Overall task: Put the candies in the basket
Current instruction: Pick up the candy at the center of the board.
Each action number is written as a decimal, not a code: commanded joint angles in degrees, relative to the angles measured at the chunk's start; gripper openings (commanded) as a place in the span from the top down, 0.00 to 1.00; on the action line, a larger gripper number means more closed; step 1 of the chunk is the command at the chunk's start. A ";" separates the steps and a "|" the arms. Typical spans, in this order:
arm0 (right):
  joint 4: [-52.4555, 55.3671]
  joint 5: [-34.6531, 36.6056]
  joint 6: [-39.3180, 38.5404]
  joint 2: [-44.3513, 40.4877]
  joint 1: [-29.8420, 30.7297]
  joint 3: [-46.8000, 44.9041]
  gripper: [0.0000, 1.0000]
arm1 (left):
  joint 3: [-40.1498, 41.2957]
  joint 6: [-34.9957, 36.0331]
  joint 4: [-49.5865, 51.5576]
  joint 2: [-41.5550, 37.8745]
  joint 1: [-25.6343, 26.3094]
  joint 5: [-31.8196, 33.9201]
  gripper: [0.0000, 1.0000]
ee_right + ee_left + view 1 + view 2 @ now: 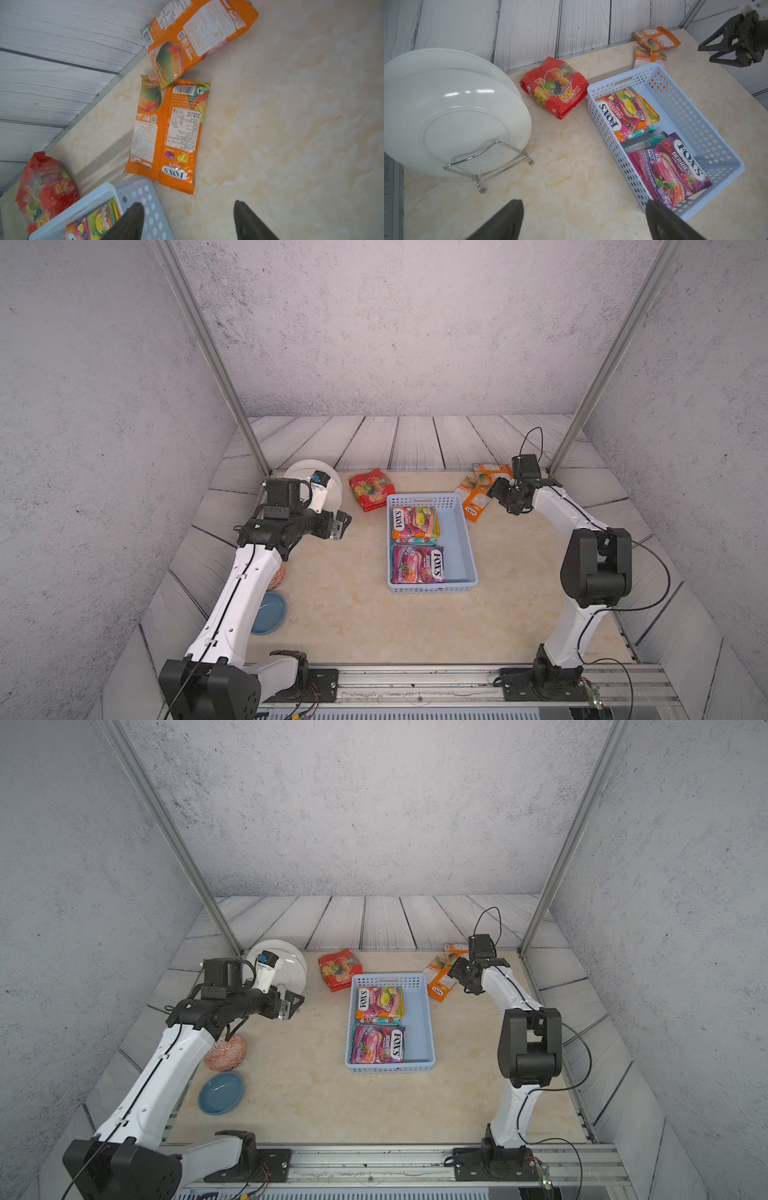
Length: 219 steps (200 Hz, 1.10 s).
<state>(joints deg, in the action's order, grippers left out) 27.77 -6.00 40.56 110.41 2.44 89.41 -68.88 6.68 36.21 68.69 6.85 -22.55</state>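
Note:
The pale blue basket (457, 539) stands mid-table and holds a multicoloured FOX'S fruits bag (415, 522) and a purple FOX'S berries bag (417, 564), with teal bags showing under them. A red candy bag (371, 489) lies on the table by the basket's far left corner. Two orange candy bags (166, 133) (197, 33) lie label-down at the far right, the nearer one beside the basket's far right corner. My right gripper (188, 204) hovers open just short of that nearer orange bag, nothing between its fingers. My left gripper (583, 202) is open over bare table left of the basket.
White plates (446, 99) stand upright in a wire rack (500, 166) at the far left, beside the red bag. A blue bowl (220, 1092) and a patterned orange bowl (226, 1052) sit near the left arm. Metal posts (582, 439) rise at the far corners.

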 commanded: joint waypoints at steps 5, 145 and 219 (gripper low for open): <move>0.08 -8.42 4.58 5.74 -1.68 2.08 0.34 | -2.75 0.62 1.50 -1.09 -0.59 0.94 0.02; -1.37 -15.96 8.69 22.28 -2.91 12.74 0.46 | -4.43 0.55 2.50 1.10 -1.13 1.10 0.01; -3.50 -17.05 9.72 26.01 -2.95 15.28 0.62 | -4.31 0.90 2.34 1.34 -1.26 1.51 0.00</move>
<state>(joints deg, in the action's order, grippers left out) 24.97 -22.28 50.09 132.86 -0.30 103.18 -71.90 7.27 38.17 70.11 6.13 -21.06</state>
